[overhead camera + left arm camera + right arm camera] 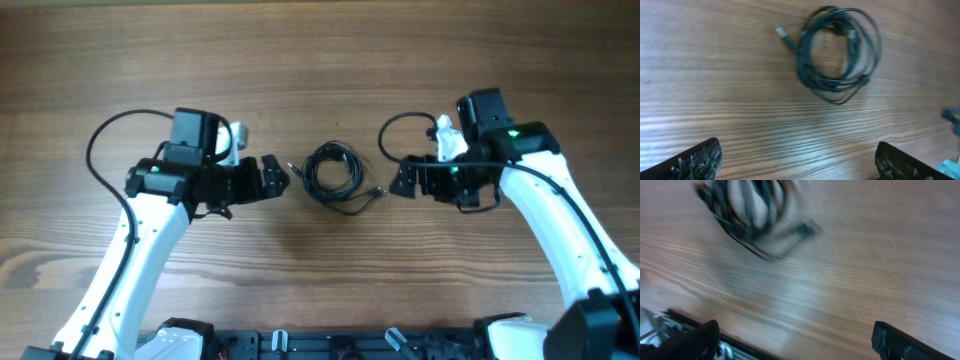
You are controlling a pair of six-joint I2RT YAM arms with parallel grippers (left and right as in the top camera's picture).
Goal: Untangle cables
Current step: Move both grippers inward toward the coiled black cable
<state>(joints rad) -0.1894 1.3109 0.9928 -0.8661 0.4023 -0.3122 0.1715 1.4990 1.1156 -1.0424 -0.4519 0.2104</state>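
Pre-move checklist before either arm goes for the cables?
1. Left gripper open: ok.
2. Right gripper open: ok.
3. Cables untouched, on the table between both grippers: ok.
4. Free plug end sticking out of the coil: ok.
5. Cables untangled: not ok, one small coil.
6. Which strands cross inside the coil: cannot tell.
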